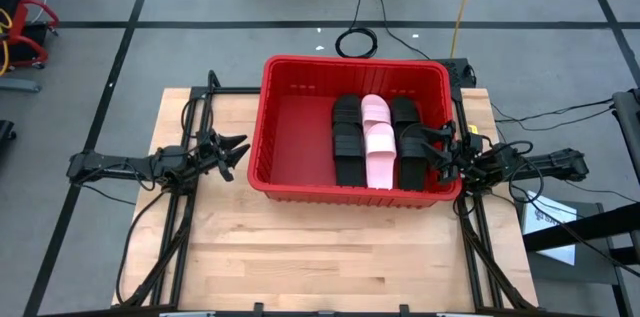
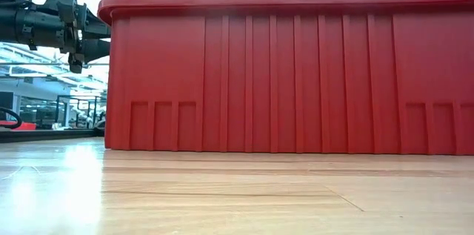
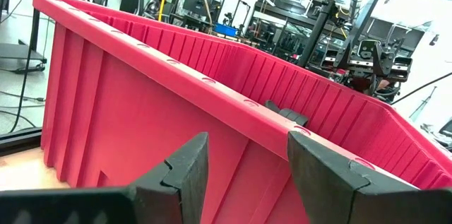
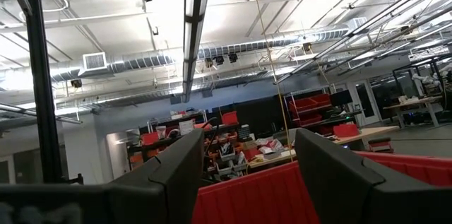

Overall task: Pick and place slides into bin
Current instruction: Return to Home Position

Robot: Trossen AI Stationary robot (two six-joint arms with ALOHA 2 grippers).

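The red bin point(image 1: 290, 137) stands on the wooden table. Inside it, toward its right side, slides lie side by side on the floor of the bin: black ones point(image 1: 348, 140) point(image 1: 410, 147) and pink ones point(image 1: 377, 142) between them. My left gripper point(image 1: 238, 155) is open, level, just left of the bin's left wall point(image 3: 141, 111), holding nothing. My right gripper point(image 1: 437, 147) is open at the bin's right rim, tipped upward, with nothing between its fingers point(image 4: 176, 174).
Bare wooden tabletop point(image 1: 330, 247) lies in front of the bin. The bin's left half point(image 1: 295, 132) holds nothing. Cables and a black coil point(image 1: 355, 42) lie on the floor beyond the table. A workshop with shelves and tables shows in the wrist views.
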